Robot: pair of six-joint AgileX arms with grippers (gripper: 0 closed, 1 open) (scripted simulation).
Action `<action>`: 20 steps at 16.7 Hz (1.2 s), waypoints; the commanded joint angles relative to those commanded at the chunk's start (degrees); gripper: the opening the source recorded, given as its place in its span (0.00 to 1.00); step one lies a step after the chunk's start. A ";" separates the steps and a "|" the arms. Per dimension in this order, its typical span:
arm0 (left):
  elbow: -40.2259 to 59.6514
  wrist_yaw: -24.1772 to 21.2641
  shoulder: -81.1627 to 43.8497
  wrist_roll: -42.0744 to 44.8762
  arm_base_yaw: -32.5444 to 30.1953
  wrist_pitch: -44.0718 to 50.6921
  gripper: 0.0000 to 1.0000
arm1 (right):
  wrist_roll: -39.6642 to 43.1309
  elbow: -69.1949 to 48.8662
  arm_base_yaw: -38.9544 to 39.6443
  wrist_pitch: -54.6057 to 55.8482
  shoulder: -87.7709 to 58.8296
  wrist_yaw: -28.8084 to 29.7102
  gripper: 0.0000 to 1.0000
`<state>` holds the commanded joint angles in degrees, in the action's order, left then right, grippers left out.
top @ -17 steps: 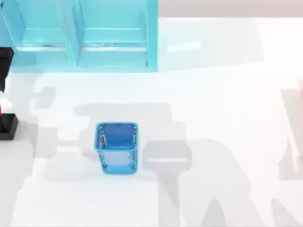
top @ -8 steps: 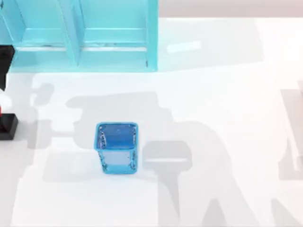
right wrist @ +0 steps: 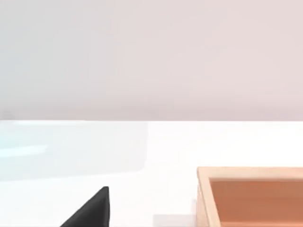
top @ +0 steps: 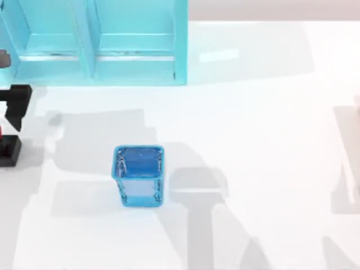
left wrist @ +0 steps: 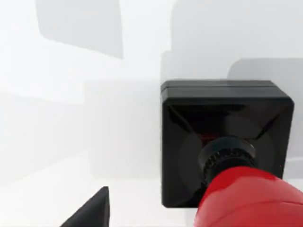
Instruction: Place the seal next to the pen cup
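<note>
The seal, a black square block with a red knob, stands at the table's far left edge. In the left wrist view its base and red knob loom close below the camera. My left gripper hovers just behind and above the seal, open, with one fingertip well clear of the block and nothing held. The pen cup, square and translucent blue, stands upright left of the table's middle, well to the right of the seal. My right gripper is parked off to the right; one fingertip of it shows.
A large cyan shelf unit fills the back left, right behind the left gripper. A wooden box sits near the right arm. Bare white table lies on all sides of the pen cup.
My left gripper has come in from the left edge, moving right and toward the front, closer over the seal. Seal and cup have not moved.
</note>
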<state>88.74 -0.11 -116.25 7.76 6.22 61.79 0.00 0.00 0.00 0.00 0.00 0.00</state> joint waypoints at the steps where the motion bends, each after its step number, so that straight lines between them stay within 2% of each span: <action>1: -1.97 0.00 -0.44 0.05 0.04 -2.26 1.00 | 0.00 0.00 0.00 0.00 0.00 0.00 1.00; 7: -4.92 -0.01 -1.23 0.14 0.11 -5.42 1.00 | 0.00 0.00 0.00 0.00 0.00 0.00 1.00; 20: -4.92 -0.01 -1.23 0.14 0.11 -5.42 0.02 | 0.00 0.00 0.00 0.00 0.00 0.00 1.00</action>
<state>83.82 -0.12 -117.48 7.90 6.33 56.37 0.00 0.00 0.00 0.00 0.00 0.00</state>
